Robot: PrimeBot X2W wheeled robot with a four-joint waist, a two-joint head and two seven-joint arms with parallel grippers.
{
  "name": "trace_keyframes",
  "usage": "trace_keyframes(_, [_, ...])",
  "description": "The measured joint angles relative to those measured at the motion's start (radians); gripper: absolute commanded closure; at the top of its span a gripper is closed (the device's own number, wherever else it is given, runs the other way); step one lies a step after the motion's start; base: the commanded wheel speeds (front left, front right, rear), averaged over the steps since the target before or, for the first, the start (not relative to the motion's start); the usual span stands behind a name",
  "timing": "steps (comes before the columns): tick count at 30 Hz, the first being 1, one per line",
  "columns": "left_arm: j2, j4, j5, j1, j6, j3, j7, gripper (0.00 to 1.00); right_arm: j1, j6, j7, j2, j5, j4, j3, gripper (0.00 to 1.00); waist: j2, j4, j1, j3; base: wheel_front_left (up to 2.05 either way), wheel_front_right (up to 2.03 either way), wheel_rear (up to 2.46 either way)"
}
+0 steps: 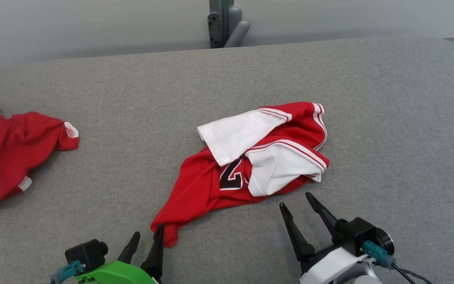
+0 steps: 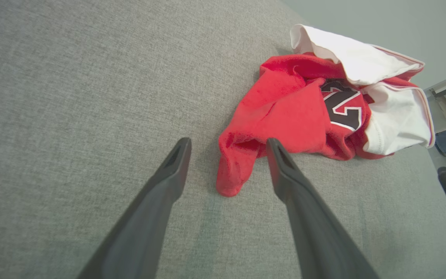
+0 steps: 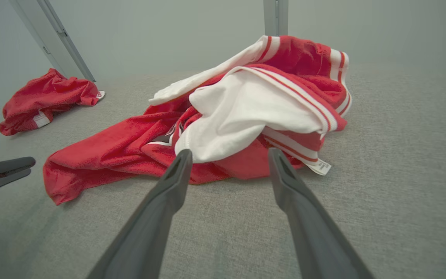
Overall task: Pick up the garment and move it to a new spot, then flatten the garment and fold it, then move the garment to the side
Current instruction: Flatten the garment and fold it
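Your garment (image 1: 250, 157) lies crumpled in the middle of the grey cushion (image 1: 388, 118), its red tail trailing to 7 o'clock, right at the left gripper (image 1: 147, 231). Both grippers have their fingers apart and hold nothing. The right gripper (image 1: 295, 199) faces the white folds at its 12 o'clock. Pinch one layer at each end, lift together, and avoid the other red garment (image 1: 10, 154) at 9 o'clock
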Motion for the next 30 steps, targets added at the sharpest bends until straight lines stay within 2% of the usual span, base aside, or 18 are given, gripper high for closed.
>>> trace_keyframes(8, [-0.035, 0.025, 0.006, -0.053, -0.018, -0.033, 0.035, 0.0, -0.118, 0.0, 0.0, 0.0, 0.064, 0.138, 0.1, 0.0, 0.0, 0.016, 0.0, 0.024, 0.0, 0.0, 0.0])
trace_keyframes(14, [-0.063, 0.065, 0.006, -0.073, -0.032, -0.052, 0.046, 0.0, -0.17, 0.0, 0.0, 0.0, 0.063, 0.172, 0.136, 0.0, 0.0, 0.026, 0.0, 0.037, 0.0, 0.0, 0.0])
trace_keyframes(28, [-0.099, 0.175, 0.016, -0.131, -0.051, -0.059, 0.044, 0.0, -0.279, 0.0, 0.015, 0.0, -0.042, 0.275, 0.132, 0.0, 0.0, 0.033, 0.0, 0.07, 0.0, 0.0, 0.0])
trace_keyframes(29, [-0.102, 0.182, 0.016, -0.138, -0.057, -0.059, 0.044, 0.0, -0.285, 0.0, 0.019, 0.0, -0.045, 0.282, 0.134, 0.34, 0.0, 0.033, 0.0, 0.073, 0.0, 0.0, 0.0])
trace_keyframes(30, [-0.104, 0.19, 0.019, -0.143, -0.057, -0.062, 0.046, 0.0, -0.289, 0.0, 0.019, 0.0, -0.048, 0.288, 0.135, 0.54, 0.0, 0.033, 0.0, 0.076, 0.0, 0.0, 0.0])
